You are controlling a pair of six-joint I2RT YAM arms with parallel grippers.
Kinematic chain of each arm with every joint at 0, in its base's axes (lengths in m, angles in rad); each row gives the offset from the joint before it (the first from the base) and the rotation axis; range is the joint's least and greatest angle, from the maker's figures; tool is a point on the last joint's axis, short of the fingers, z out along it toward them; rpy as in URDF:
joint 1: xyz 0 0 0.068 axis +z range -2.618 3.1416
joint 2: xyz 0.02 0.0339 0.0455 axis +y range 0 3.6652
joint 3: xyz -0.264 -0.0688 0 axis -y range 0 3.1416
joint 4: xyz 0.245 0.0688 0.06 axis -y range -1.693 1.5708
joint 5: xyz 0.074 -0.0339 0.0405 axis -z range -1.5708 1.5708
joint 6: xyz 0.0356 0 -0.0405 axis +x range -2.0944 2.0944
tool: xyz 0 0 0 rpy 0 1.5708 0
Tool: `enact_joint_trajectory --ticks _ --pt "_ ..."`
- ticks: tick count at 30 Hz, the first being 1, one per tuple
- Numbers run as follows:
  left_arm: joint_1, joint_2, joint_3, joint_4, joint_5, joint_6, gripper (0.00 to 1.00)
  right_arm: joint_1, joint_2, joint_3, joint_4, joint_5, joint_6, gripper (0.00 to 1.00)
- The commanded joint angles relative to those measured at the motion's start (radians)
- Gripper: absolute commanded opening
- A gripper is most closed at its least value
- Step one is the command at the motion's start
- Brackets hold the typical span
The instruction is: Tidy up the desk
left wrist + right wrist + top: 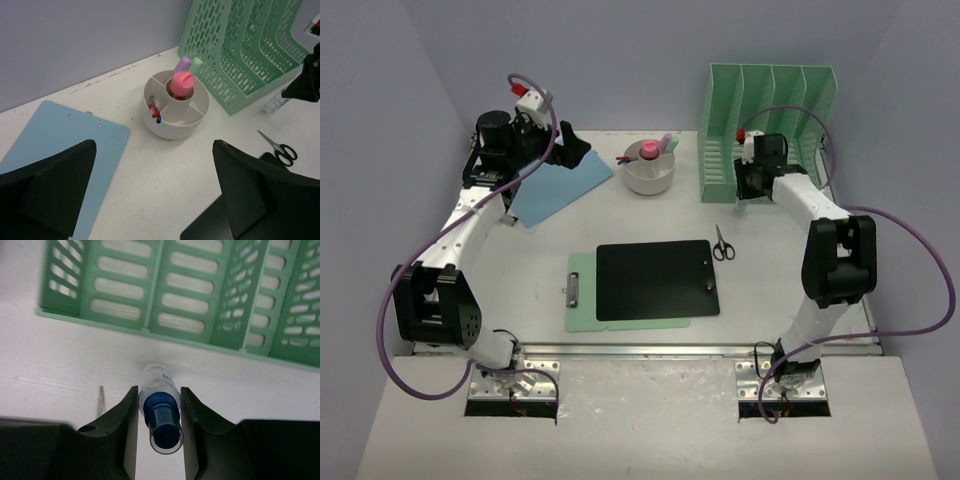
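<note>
Top external: off-white worktop [520, 290] between lavender walls [380, 100], metal rail [640, 352] on its near edge, front corners open. Left tool [155, 165] spread wide; right tool [159, 407] pinches a blue-capped bottle [158, 387] by the file rack [175, 290].

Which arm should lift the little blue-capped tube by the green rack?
Right. The right gripper has its fingers against both sides of the tube, beside the rack. The left gripper hangs open over the blue clipboard, far away.
</note>
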Motion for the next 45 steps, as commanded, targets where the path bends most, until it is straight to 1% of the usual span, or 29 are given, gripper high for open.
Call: enact_joint_trajectory --ticks 1,3,5,9,10,14,17,24,35,37,45 --pt "0.009 -0.007 -0.009 0.042 0.028 -0.008 1.00 0.022 -0.103 0.172 0.007 -0.186 0.018 0.01" --pt "0.009 -0.013 -0.023 0.045 0.033 -0.008 1.00 0.057 -0.094 0.261 0.007 -0.212 0.032 0.01" --pt "0.009 -0.018 -0.034 0.051 0.031 -0.039 1.00 0.098 -0.082 0.338 0.028 -0.252 0.035 0.01" --pt "0.009 -0.038 -0.069 0.056 0.028 -0.037 1.00 0.178 -0.028 0.420 0.114 -0.260 0.015 0.01" --pt "0.011 -0.039 -0.072 0.054 0.030 -0.037 1.00 0.199 0.008 0.439 0.130 -0.262 0.007 0.01" --pt "0.011 -0.047 -0.075 0.048 0.033 -0.031 1.00 0.230 0.102 0.545 0.150 -0.259 0.032 0.01" --pt "0.011 -0.049 -0.069 0.042 0.033 -0.025 1.00 0.243 0.154 0.584 0.159 -0.243 0.041 0.01" --pt "0.011 -0.049 -0.084 0.049 0.035 -0.023 1.00 0.250 0.197 0.592 0.179 -0.242 0.029 0.01" --pt "0.012 -0.038 -0.092 0.057 0.045 -0.023 1.00 0.258 0.222 0.510 0.197 -0.230 -0.008 0.01" --pt "0.012 -0.035 -0.090 0.059 0.047 -0.023 1.00 0.259 0.230 0.484 0.209 -0.225 -0.046 0.01" --pt "0.012 -0.029 -0.092 0.062 0.054 -0.022 1.00 0.261 0.254 0.469 0.228 -0.210 -0.076 0.01"
